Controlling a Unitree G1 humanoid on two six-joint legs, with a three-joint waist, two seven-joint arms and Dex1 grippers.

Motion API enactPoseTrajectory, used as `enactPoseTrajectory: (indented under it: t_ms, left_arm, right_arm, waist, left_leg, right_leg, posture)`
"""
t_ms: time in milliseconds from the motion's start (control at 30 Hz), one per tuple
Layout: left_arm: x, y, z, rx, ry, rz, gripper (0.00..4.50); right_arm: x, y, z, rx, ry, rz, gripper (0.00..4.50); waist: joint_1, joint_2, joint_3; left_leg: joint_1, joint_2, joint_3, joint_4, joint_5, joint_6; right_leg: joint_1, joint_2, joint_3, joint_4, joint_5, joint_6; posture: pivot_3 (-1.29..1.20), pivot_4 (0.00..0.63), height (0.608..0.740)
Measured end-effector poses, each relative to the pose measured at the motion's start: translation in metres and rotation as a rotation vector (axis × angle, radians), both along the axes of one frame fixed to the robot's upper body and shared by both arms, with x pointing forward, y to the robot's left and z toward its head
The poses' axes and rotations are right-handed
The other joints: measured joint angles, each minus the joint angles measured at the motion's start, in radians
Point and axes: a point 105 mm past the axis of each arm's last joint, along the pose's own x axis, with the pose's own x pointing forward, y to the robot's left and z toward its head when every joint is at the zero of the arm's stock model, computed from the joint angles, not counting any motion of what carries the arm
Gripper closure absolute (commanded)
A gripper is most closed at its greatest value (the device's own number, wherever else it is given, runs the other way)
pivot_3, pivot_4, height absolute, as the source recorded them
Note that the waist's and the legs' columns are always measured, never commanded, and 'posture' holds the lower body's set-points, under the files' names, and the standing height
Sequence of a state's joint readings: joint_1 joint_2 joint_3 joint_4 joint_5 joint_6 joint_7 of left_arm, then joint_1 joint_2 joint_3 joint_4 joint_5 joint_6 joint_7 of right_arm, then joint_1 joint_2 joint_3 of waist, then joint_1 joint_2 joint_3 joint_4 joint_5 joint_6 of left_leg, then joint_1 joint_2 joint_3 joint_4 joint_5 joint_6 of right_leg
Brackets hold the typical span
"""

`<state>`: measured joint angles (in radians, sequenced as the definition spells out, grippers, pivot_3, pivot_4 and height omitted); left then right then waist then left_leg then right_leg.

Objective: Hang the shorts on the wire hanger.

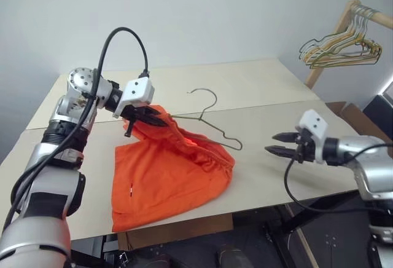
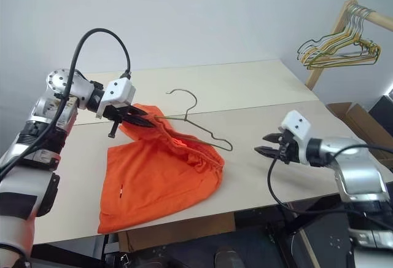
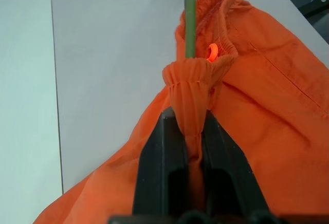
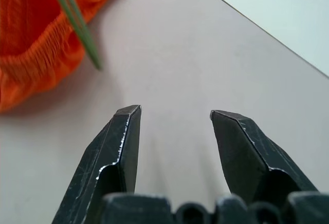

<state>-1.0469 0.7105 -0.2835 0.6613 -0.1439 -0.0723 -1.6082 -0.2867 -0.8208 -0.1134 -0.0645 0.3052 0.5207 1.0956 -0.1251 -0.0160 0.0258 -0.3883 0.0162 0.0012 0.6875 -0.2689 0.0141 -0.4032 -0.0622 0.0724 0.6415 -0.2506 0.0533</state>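
The shorts [image 1: 169, 179] lie on the surface [image 1: 270, 96], bright orange and wrinkled, their gathered waistband raised at one corner and their legs spread flat toward the near edge. The wire hanger [image 1: 212, 123], thin and grey-green, runs with its long axis along the waistband, one arm passing inside the fabric, its hook [image 1: 206, 99] standing clear on the far side. My left claw [image 1: 147, 119] is clamped on the bunched waistband corner at the hanger's left end and holds it off the surface. The hanger's free right end points toward my right claw [image 1: 279, 144], which stands apart from it with jaws spread and empty. I judge the right claw nearer that free end.
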Motion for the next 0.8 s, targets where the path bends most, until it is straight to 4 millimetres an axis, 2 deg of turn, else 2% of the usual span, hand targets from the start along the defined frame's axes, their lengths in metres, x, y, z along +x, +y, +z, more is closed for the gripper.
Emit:
enactPoseTrajectory:
  t_ms: [100,133,333,467,633,733,800]
  left_arm:
    - [0.001,0.002,0.003,-0.01,-0.018,0.004,4.5]
    - [0.001,0.002,0.003,-0.012,-0.021,0.005,4.5]
    - [0.002,0.004,0.006,-0.024,-0.032,0.014,4.5]
    - [0.002,0.006,0.006,-0.022,-0.033,0.021,4.5]
    - [0.001,0.007,0.003,-0.017,-0.027,0.027,4.5]
    - [0.002,0.006,0.002,-0.019,-0.026,0.026,4.5]
    - [0.002,0.006,0.003,-0.022,-0.028,0.028,4.5]
  right_arm:
    - [-0.018,0.019,-0.01,0.108,0.064,0.033,1.83]
    - [-0.022,0.031,-0.013,0.156,0.078,0.038,1.83]
    - [-0.034,0.079,-0.041,0.218,0.148,0.05,1.83]
    - [-0.03,0.091,-0.046,0.257,0.164,0.005,1.83]
    - [-0.018,0.093,-0.047,0.29,0.197,-0.037,1.83]
    - [-0.015,0.096,-0.049,0.318,0.234,-0.041,2.39]
    - [-0.014,0.098,-0.053,0.33,0.251,-0.049,3.06]
  waist:
    - [-0.004,0.0,0.0]
    - [-0.006,0.0,0.0]
    - [0.0,0.0,0.0]
    - [0.004,0.0,0.0]
    - [0.004,0.0,0.0]
    - [0.003,0.0,0.0]
    - [0.003,0.0,0.0]
  left_leg:
    - [0.001,0.0,0.0,0.0,0.0,0.0]
    - [0.001,0.0,0.0,0.0,0.0,0.0]
    - [-0.001,0.0,0.0,0.002,0.0,0.0]
    - [-0.002,0.0,0.0,0.006,0.0,0.0]
    - [-0.002,0.0,0.0,0.006,0.0,0.001]
    - [-0.002,0.0,0.0,0.006,-0.001,0.001]
    - [-0.002,0.0,0.0,0.006,-0.001,0.001]
  right_leg:
    - [0.0,0.0,0.001,0.001,0.0,0.0]
    - [0.0,0.001,0.001,0.002,0.0,0.0]
    - [-0.001,0.0,0.0,0.002,0.0,0.0]
    - [0.0,0.0,0.0,0.003,0.0,0.0]
    - [0.0,0.0,0.0,0.003,0.0,0.0]
    - [0.0,0.0,0.0,0.003,0.0,0.0]
    - [0.0,0.0,0.0,0.003,0.0,0.0]
  posture:
    - [-0.15,0.0,0.74]
    - [-0.14,0.0,0.74]
    - [-0.14,0.0,0.74]
    - [-0.13,0.0,0.74]
    - [-0.13,0.0,0.74]
    - [-0.13,0.0,0.74]
    - [-0.12,0.0,0.74]
